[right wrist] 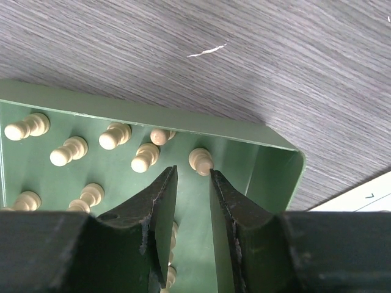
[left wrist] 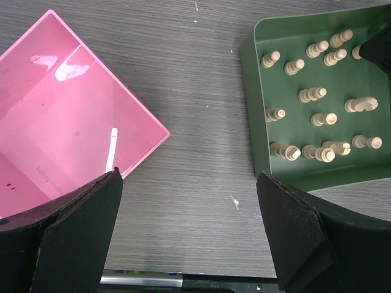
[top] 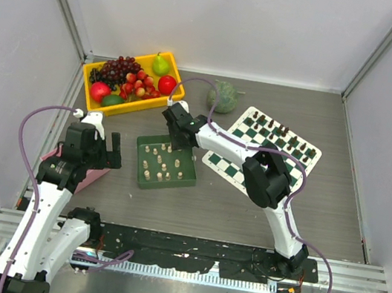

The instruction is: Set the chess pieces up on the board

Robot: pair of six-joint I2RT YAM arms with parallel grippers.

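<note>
Patience is what this pick wants. Seen from above, my right claw (top: 176, 130) hangs over the far edge of the green tray (top: 187, 180), where the cream chess pieces (top: 162, 165) are scattered. The board (top: 226, 168) sits just beside that tray, its near rows unfilled and dark figures (top: 281, 134) lining its far side. My left claw (top: 104, 143) hovers by the pink tray (top: 90, 174), apart from the work. Its own wrist view shows its fingers (left wrist: 79, 235) spread wide over the table (left wrist: 195, 91) between the two trays, holding nothing. My right wrist view is the one that counts. The jaws stand narrowly parted with only tray floor between them, and one cream piece (right wrist: 200, 160) sits just off the tip of one finger (right wrist: 235, 207), near the tray's wall. I judge I should widen a little, shift so that piece sits squarely between the pads, and only then pinch. Closing here would likely catch nothing or flick it against the wall.
</note>
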